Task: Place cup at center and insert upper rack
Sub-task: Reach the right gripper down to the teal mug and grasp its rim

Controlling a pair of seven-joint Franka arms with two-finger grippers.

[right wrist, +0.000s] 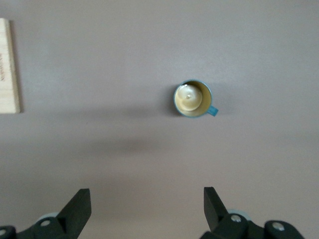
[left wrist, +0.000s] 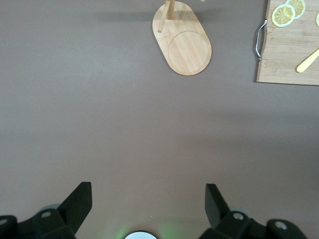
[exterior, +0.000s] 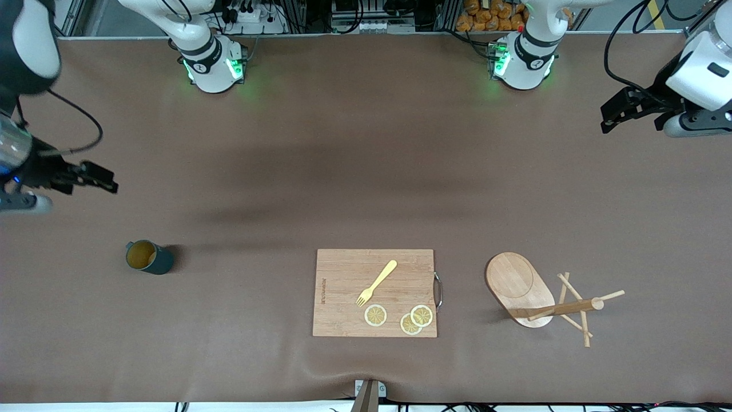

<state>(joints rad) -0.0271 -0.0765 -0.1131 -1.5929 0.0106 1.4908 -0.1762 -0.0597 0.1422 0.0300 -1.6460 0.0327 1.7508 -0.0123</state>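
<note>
The dark teal cup [exterior: 148, 257] stands upright on the table toward the right arm's end, its tan inside showing; it also shows in the right wrist view [right wrist: 193, 98]. The wooden mug tree [exterior: 519, 286] stands on its oval base toward the left arm's end, with its post [exterior: 566, 309] and crossing pegs rising from the base's nearer end. Its base shows in the left wrist view [left wrist: 184, 42]. My right gripper [exterior: 106, 177] hangs open and empty in the air, apart from the cup. My left gripper [exterior: 607, 117] hangs open and empty, apart from the mug tree.
A rectangular wooden cutting board [exterior: 343, 274] lies between the cup and the mug tree, near the table's front edge. It bears a yellow fork [exterior: 377, 282] and three lemon slices [exterior: 376, 315]. Its metal handle [exterior: 438, 290] faces the mug tree.
</note>
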